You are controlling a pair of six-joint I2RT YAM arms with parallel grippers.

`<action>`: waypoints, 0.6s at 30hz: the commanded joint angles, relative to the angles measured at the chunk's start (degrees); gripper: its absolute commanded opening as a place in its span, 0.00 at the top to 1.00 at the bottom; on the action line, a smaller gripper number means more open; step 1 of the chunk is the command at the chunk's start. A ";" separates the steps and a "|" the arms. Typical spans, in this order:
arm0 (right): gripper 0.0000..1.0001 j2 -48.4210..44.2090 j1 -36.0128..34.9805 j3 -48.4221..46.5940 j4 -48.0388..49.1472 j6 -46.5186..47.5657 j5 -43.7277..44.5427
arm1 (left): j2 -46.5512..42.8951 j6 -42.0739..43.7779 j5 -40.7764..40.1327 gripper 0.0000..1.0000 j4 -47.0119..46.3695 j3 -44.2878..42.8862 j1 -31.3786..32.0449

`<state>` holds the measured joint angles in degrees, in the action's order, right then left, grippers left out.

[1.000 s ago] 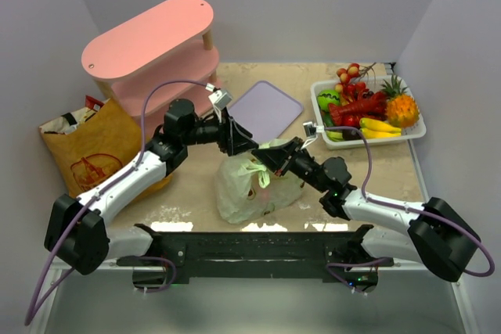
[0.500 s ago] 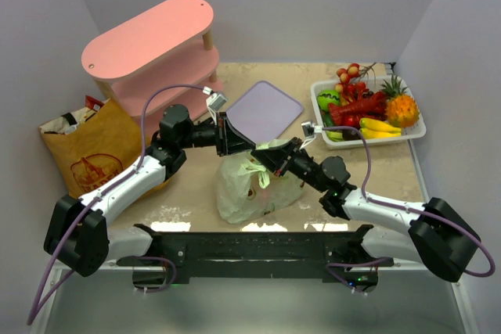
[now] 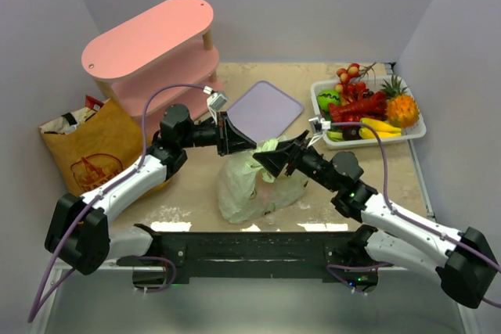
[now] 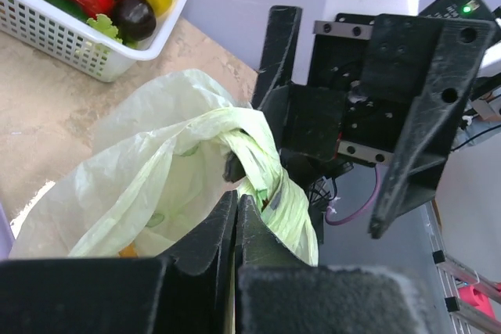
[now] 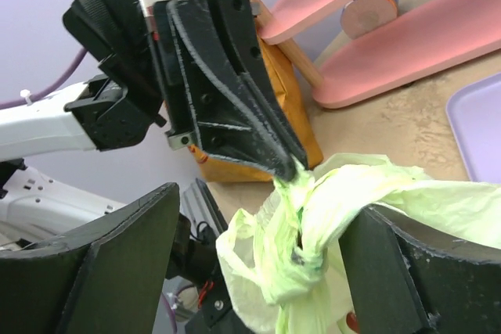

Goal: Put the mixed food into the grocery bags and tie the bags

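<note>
On the beige table [image 3: 196, 192], the left gripper [image 4: 236, 205] pinched the pale-green plastic bag [image 3: 246, 189] by its twisted handles, which ran straight into the gap of the wide-spread right gripper [image 5: 262, 207] opposite.

Table [image 3: 192, 197] carries pink shelf [image 3: 149, 37], paper bag [image 3: 90, 150], plastic bag [image 3: 243, 189] (pale green), tray [image 3: 266, 109], fruit basket [image 3: 391, 137].

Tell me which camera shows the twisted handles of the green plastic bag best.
Right wrist. The twisted handles sit centre frame between the fingers of the open right gripper, the left gripper pinching their top. Left wrist shows them partly behind its own shut fingers. Top external shows the bag, handles mostly hidden by grippers.
</note>
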<state>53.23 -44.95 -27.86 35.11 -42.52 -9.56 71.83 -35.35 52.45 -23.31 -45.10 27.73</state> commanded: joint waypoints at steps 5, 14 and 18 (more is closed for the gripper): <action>0.16 -6.47 0.04 -2.47 -17.09 2.80 3.06 | 1.11 0.90 0.11 1.00 -2.09 -1.30 -0.04; 0.16 -8.76 0.04 -0.62 -19.20 1.48 0.51 | 1.20 1.52 -0.33 1.00 -1.83 -1.39 -0.13; 0.20 -8.67 -0.05 0.08 -18.77 1.39 -1.77 | 1.29 1.60 -0.76 1.00 -1.74 -1.39 -0.04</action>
<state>45.21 -44.95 -28.58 16.38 -41.15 -8.80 73.12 -34.87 52.10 -23.22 -45.10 27.73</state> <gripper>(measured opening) 0.823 0.021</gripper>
